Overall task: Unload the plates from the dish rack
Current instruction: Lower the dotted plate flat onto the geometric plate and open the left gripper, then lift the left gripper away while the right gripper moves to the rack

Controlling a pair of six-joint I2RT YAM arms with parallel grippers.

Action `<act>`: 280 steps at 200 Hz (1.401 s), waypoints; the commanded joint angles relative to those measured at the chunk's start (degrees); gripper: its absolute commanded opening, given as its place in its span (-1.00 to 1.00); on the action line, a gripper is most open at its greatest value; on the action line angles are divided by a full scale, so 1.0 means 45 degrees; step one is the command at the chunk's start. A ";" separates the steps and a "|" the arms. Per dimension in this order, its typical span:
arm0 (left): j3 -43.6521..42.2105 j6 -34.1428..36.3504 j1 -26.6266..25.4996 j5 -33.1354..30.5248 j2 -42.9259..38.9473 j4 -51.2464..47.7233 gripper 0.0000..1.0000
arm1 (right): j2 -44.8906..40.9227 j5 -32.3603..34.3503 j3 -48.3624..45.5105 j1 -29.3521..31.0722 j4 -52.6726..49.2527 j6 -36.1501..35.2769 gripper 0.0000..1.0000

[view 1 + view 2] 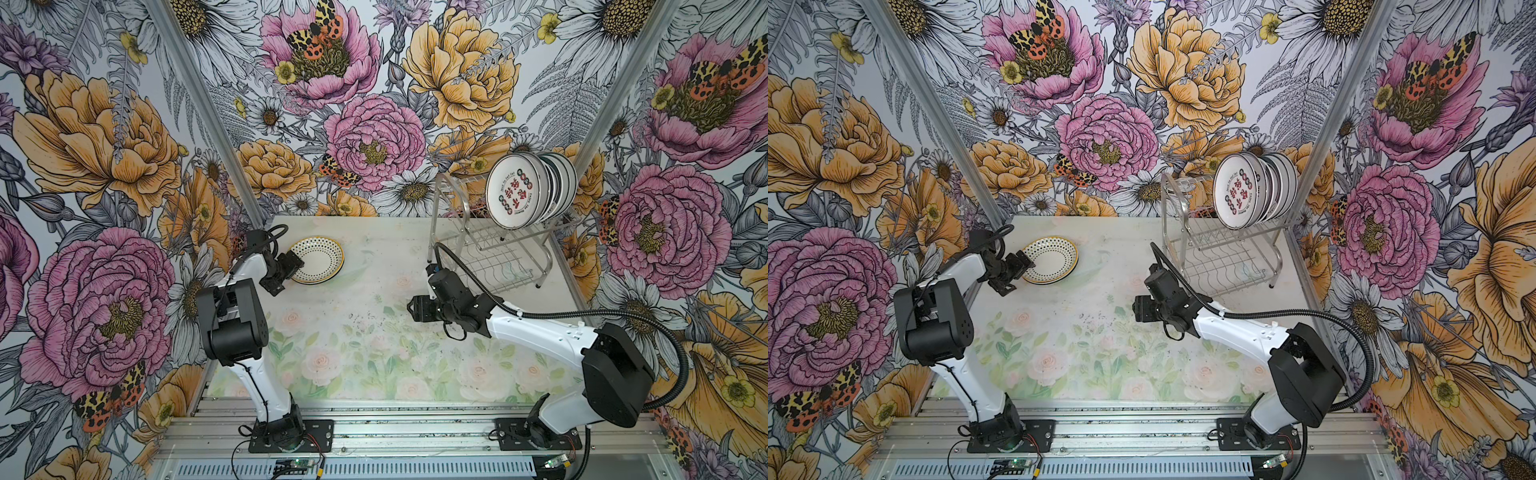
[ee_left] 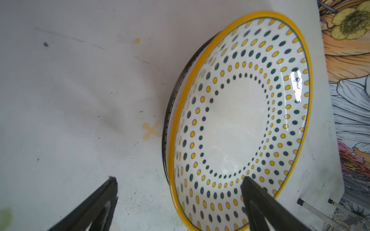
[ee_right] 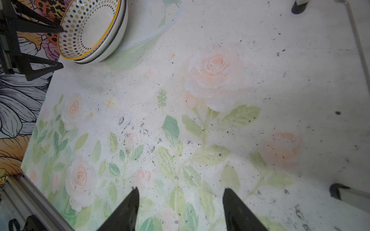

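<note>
Dotted plate (image 2: 238,124) glossy glazed ceramic; dish rack (image 1: 490,239) shiny metal wire; table (image 3: 280,70) matt, scuffed.

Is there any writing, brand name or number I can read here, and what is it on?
On the front plate in the dish rack: big red characters in the middle, too blurred to read for sure.
Same plate: two small arcs of dark lettering near the rim, too small to read.
On the dotted plate: only dots, no writing.
Nothing else legible in any view.
</note>
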 commanded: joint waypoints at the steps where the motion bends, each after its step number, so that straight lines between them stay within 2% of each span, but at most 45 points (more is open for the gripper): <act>1: -0.0236 0.0264 0.0061 -0.0381 -0.1304 -0.0311 0.98 | -0.0707 -0.0042 0.0106 -0.0060 0.0060 -0.0527 0.36; 53: -0.1569 0.0252 0.0067 -0.0398 -0.2870 -0.0328 0.97 | -0.2194 -0.0540 -0.0024 -0.0060 0.0075 -0.0695 0.38; 73: -0.2284 0.0191 0.0070 -0.0403 -0.3731 -0.0343 0.98 | -0.3064 -0.0727 -0.0145 -0.0052 0.0075 -0.0688 0.64; 94: -0.2861 0.0171 0.0062 -0.0342 -0.4646 -0.0475 0.97 | -0.3955 -0.0839 -0.0309 -0.0059 0.0060 -0.0734 0.72; 98: -0.2981 0.0168 0.0036 -0.0340 -0.4805 -0.0527 0.98 | -0.4127 -0.0882 -0.0327 -0.0074 0.0060 -0.0741 0.89; 102: -0.3066 0.0171 0.0032 -0.0327 -0.4976 -0.0591 0.98 | -0.4291 -0.0883 -0.0345 -0.0070 0.0060 -0.0744 0.98; 138: -0.3925 0.0137 -0.0377 -0.0395 -0.6809 -0.0990 0.98 | -0.5557 -0.0740 -0.0339 -0.0161 0.0021 -0.0927 0.99; 181: -0.4405 -0.0004 -0.1864 -0.0922 -0.8405 -0.1410 0.98 | -0.6476 -0.0759 0.0885 -0.1105 -0.0775 -0.1526 0.99; 227: -0.4190 -0.0448 -0.3960 -0.1833 -0.9547 -0.1644 0.98 | -0.6175 -0.1879 0.3678 -0.2981 -0.2199 -0.1961 0.99; 255: -0.3911 -0.0565 -0.4876 -0.2107 -0.9901 -0.1701 0.97 | -0.5634 -0.1098 0.5492 -0.3850 -0.3132 -0.2860 0.99; 280: -0.3725 -0.0552 -0.5378 -0.2272 -0.9967 -0.1783 0.98 | -0.4814 0.1289 0.6980 -0.4559 -0.3771 -0.3352 0.99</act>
